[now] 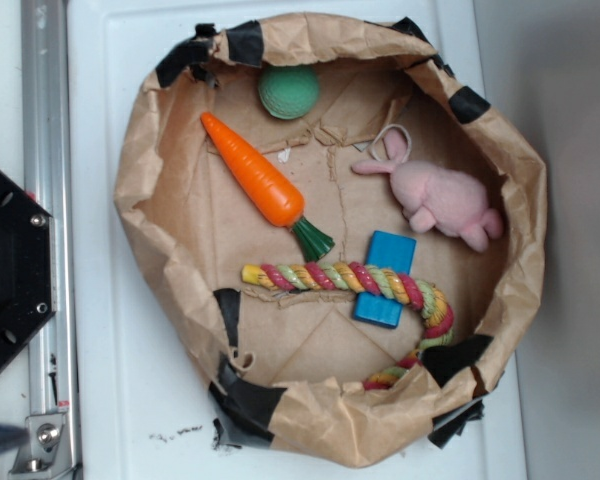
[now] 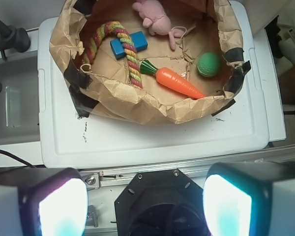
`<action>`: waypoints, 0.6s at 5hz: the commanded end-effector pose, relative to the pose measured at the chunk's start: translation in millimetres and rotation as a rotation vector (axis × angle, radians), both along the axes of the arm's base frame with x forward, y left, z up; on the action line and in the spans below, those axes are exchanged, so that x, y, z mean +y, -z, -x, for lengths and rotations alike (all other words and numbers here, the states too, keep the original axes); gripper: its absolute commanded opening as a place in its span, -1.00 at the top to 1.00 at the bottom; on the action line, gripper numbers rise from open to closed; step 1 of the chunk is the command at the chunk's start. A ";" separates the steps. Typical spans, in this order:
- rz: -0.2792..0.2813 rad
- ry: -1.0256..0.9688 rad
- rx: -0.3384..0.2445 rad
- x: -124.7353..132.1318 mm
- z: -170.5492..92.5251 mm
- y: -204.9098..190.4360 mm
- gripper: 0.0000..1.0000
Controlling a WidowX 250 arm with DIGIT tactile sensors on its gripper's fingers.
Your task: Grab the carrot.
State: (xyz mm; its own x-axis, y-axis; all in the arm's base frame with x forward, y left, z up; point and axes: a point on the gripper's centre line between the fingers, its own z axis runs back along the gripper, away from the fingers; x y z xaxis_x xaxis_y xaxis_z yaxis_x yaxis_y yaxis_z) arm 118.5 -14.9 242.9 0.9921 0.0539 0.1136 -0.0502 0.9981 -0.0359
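End effector [image 2: 145, 206] hangs released and empty, well short of the paper bag [image 1: 145, 190]. Inside it the carrot [image 1: 255, 182] lies diagonally between green ball [image 1: 288, 91] and rope [image 1: 330, 277]. Best approach: close across its thick middle. Only the finger pads [image 2: 61, 209] show, blurred.

The gripper [image 2: 145, 201] shows only in the wrist view, its two pale fingers [image 2: 59, 206] spread wide apart at the lower corners with nothing between them. The black base [image 2: 160, 204] sits directly below it.
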 end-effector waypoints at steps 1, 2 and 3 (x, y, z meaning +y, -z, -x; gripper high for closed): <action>0.000 0.000 0.000 0.0 0.0 0.0 -1.00; -0.046 0.152 -0.011 21.3 -48.5 29.4 -1.00; -0.019 0.315 -0.016 29.5 -84.7 58.5 -1.00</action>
State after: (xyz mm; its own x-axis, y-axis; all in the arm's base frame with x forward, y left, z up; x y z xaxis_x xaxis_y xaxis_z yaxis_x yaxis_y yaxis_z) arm 202.4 12.4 176.0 0.9565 -0.2755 0.0962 0.2789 0.9600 -0.0241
